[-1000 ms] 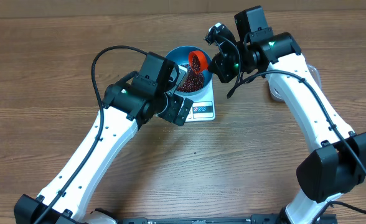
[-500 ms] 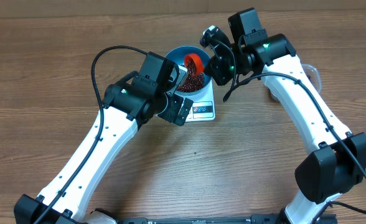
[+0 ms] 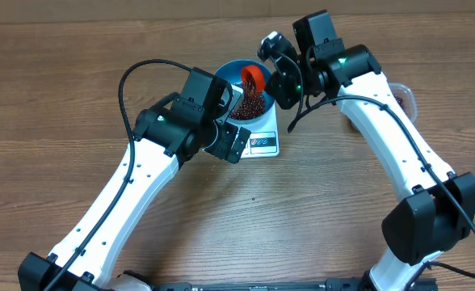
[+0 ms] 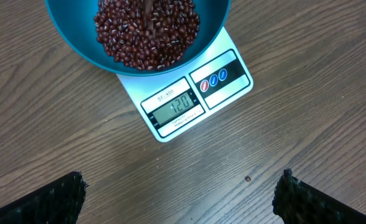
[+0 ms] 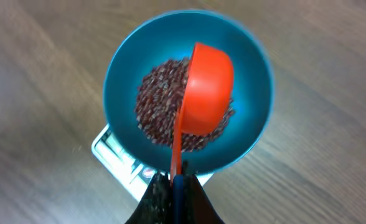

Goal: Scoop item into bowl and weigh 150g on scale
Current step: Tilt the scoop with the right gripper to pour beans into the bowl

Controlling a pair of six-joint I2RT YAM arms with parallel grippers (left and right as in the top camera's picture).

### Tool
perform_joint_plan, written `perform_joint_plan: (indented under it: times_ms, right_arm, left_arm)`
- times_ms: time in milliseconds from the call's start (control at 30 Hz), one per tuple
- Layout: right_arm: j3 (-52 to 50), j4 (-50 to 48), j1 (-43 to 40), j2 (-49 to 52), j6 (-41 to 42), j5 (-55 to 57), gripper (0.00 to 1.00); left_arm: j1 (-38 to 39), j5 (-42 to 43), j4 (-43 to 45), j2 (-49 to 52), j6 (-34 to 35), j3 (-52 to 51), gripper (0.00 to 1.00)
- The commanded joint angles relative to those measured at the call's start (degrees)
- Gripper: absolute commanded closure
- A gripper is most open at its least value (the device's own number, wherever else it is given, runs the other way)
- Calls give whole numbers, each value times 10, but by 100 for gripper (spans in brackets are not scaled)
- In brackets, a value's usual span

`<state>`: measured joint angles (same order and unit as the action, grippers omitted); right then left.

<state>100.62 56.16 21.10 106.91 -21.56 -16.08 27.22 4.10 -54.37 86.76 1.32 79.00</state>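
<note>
Drifting a touch leftward since a second ago, the right fingers [image 5: 161, 199] stay clamped on the handle of the red scoop [image 5: 208, 87], which is tipped over the beans [image 4: 149, 34] in the bowl [image 5: 124, 68]. Low in their own frame, the left fingers [image 4: 49, 202] hang wide apart, holding nothing. The bowl sits on the scale [image 4: 170, 109], top centre overhead, and its display [image 4: 178, 106] seems to read 120. I'd top up in small shakes now, watching the digits and keeping the scoop off the rim.
</note>
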Motion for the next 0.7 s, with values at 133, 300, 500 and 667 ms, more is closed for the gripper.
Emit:
perform_joint_plan:
  times_ms: [133, 300, 500, 667]
  right_arm:
    - [16, 8, 6, -2, -50, -2, 96]
    - [16, -3, 6, -2, -25, -3, 96]
    - [16, 0, 6, -2, -26, -4, 96]
    - [16, 24, 21, -2, -93, 23, 96]
  left_arm:
    - [-3, 4, 2, -13, 4, -2, 0]
    - [-3, 4, 2, -13, 4, -2, 0]
    - [-3, 4, 2, -13, 4, -2, 0]
    - [-3, 4, 2, -13, 4, -2, 0]
